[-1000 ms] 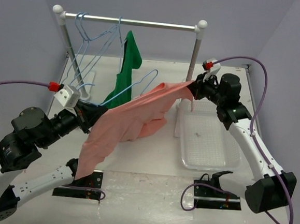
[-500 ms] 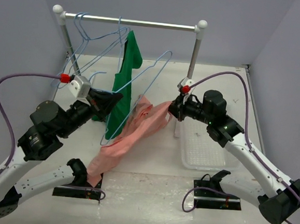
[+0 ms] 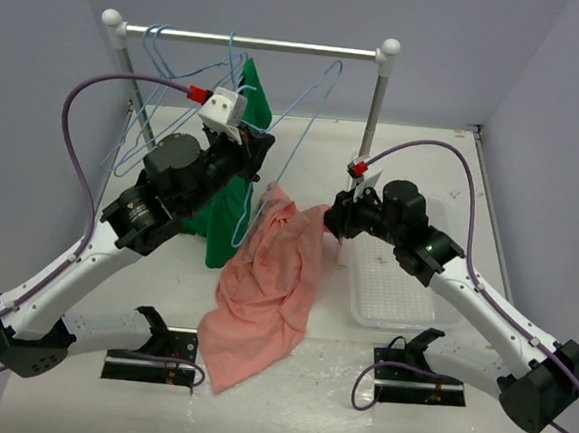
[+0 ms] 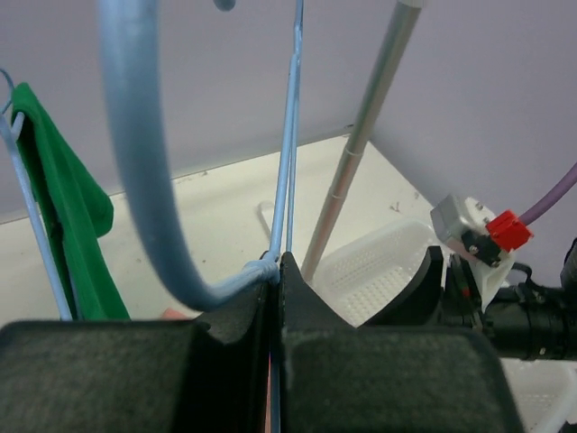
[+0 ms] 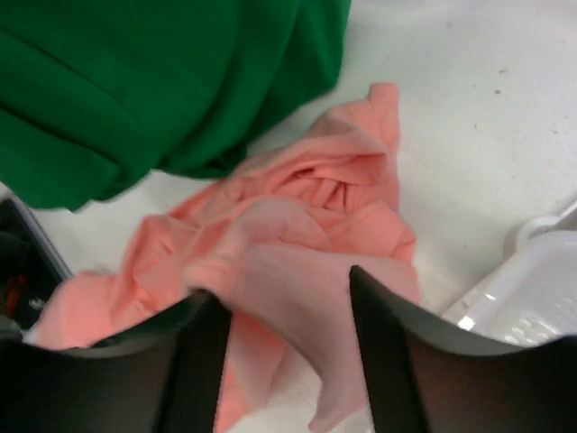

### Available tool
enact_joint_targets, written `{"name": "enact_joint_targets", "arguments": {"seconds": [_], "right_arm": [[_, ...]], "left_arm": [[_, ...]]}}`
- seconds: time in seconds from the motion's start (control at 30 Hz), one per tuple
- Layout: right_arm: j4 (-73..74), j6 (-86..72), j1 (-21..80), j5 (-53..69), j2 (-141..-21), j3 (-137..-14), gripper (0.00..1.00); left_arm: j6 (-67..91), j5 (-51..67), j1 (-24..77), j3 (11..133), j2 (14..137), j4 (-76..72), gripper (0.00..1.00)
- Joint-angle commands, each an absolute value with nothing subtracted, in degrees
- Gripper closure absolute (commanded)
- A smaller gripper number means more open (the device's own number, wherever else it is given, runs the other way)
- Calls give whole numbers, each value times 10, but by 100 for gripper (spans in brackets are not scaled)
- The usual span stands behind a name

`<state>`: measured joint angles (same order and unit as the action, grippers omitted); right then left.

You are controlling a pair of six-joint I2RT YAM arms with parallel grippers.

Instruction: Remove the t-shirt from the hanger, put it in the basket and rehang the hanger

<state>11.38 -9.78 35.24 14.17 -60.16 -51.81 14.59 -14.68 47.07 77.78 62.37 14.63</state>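
left gripper [image 4: 278,271] is staying clamped on the hanger [image 4: 131,135], now lifting it bare toward the rail [image 3: 253,43]. right gripper [image 5: 287,298] is parting its jaws around the t-shirt [image 3: 269,285], which is now slumping in front of the rail, seemingly freed.

And the pink t-shirt [image 3: 268,295] is down on the worktop [image 3: 296,383], a long crumpled heap running from the middle toward the near edge, sleeves lost in the folds. Its upper end bunches up at the right hand [image 5: 284,289], with a soft fold lying between fingers [image 5: 383,361] that stand apart. The hanger [image 4: 131,153] is bare: thin light-blue wire, up in the air and tilted, hook at the left, pinched right at the twisted neck by the tightly closed left hand [image 4: 278,271]. Its low corner hangs just beside the shirt's top edge; whether they touch is hard to tell.
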Motion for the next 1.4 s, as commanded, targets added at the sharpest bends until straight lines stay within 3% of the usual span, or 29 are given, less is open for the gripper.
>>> {"name": "enact_joint_targets", "arguments": {"seconds": [0.0,0.03,0.5,0.7,1.1,1.37], "right_arm": [[126,-121,361,130,-627,-511,38],[130,-126,362,115,-628,-512,1],[152,-184,362,-39,-486,-492,1],[159,-181,362,-48,-439,-475,1],[169,-147,362,-84,-432,-468,1],[172,-128,362,-95,-425,-465,1]], "left_arm": [[156,-213,473,836,651,163,100],[155,-215,473,854,660,176,100],[136,-353,472,1066,865,229,100],[105,-392,468,1147,946,225,100],[126,-296,407,1163,1012,231,100],[104,-259,406,1028,956,167,100]]}}
